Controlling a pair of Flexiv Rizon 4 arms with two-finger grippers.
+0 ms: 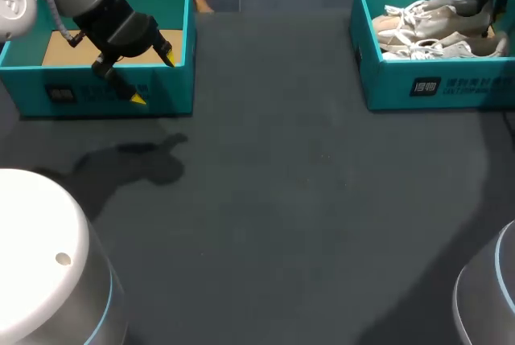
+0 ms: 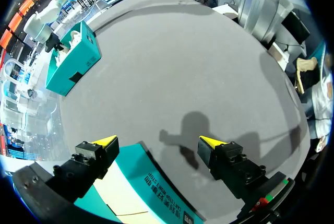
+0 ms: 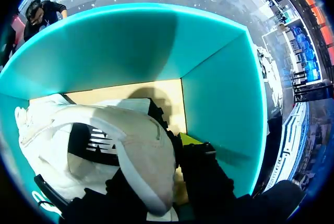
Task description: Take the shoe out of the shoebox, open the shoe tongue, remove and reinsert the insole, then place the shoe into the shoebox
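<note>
**Left jaws wide and empty; right jaws down in the shoebox at a shoe's heel**

The left gripper (image 2: 157,141) stood wide open with nothing between its fingers, hanging over the near wall of the left teal box (image 1: 161,88). The right gripper (image 3: 180,153) was down inside the right shoebox (image 1: 434,84), at its right end. In the right wrist view one yellow tip showed just beside the heel of a pale shoe (image 3: 141,145); the other finger was hidden behind the shoe, so whether the jaws had closed on it could not be told.

Stage of task: the shoe lay in the shoebox. That fitted either a shoe about to be lifted out or one just set back after the insole work; the insole itself was not visible, so neither could be confirmed.

Containers: the right shoebox held pale laced shoes (image 1: 434,27) on a tan floor. The left box showed only its bare tan floor.
</note>
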